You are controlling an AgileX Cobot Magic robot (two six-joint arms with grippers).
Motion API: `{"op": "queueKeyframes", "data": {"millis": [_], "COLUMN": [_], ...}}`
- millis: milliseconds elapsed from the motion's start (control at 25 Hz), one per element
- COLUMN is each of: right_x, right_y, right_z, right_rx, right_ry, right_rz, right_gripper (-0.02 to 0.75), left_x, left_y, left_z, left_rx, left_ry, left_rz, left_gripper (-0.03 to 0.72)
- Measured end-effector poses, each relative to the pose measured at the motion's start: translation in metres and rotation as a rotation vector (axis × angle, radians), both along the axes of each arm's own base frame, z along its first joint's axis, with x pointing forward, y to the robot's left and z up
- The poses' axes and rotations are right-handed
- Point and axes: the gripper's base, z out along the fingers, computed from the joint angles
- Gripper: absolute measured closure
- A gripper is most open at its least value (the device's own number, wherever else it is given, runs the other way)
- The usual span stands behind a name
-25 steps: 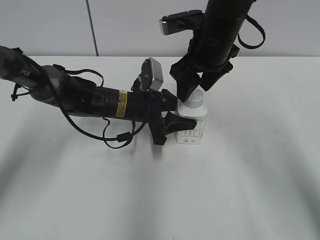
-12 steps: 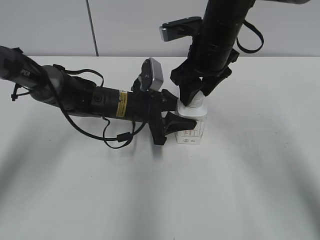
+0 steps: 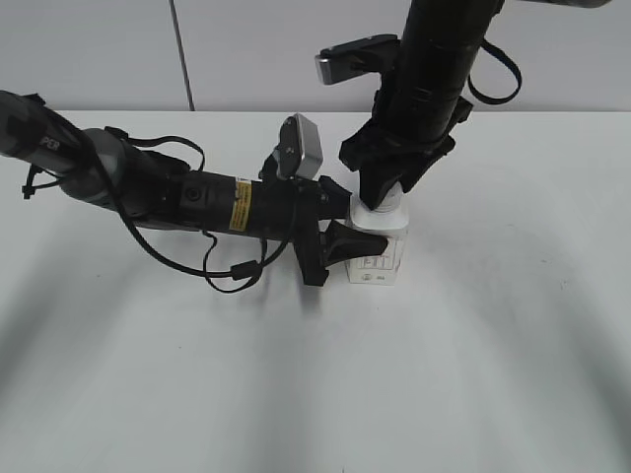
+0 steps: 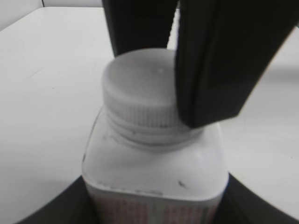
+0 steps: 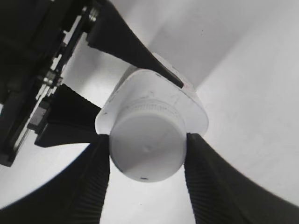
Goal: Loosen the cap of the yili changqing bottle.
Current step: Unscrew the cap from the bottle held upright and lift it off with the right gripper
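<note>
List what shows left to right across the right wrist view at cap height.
Left ribbed black finger pad → small round white plastic screw cap of the squarish white plastic bottle → right ribbed black finger pad.

The right gripper (image 3: 387, 192) drops from above with its fingers on both sides of the cap (image 5: 145, 145), blocking approach from overhead. The left gripper (image 3: 340, 229) flanks the bottle (image 3: 380, 248) from the left, while bare table (image 3: 513, 296) lies open to the right gripper's right and front.
</note>
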Motion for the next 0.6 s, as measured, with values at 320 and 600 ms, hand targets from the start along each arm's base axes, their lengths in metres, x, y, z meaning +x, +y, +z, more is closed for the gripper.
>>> {"op": "queueKeyframes", "data": {"millis": [320, 600], "right_x": [0.0003, 0.0031], "right_y": [-0.0003, 0.0007], "right_z": [0.0007, 0.0016], "right_rx": [-0.036, -0.066], "right_ry": [-0.099, -0.213], "right_rz": [0.539, 0.977], "right_gripper": [0.346, 0.346], "left_x": [-0.0003, 0.0002], "left_y": [0.0, 0.0002], "left_z": [-0.0002, -0.0001], "left_rx": [0.004, 0.007], "left_ry": [-0.004, 0.001], "left_rz": [-0.006, 0.001], "left_gripper": [0.328, 0.328]}}
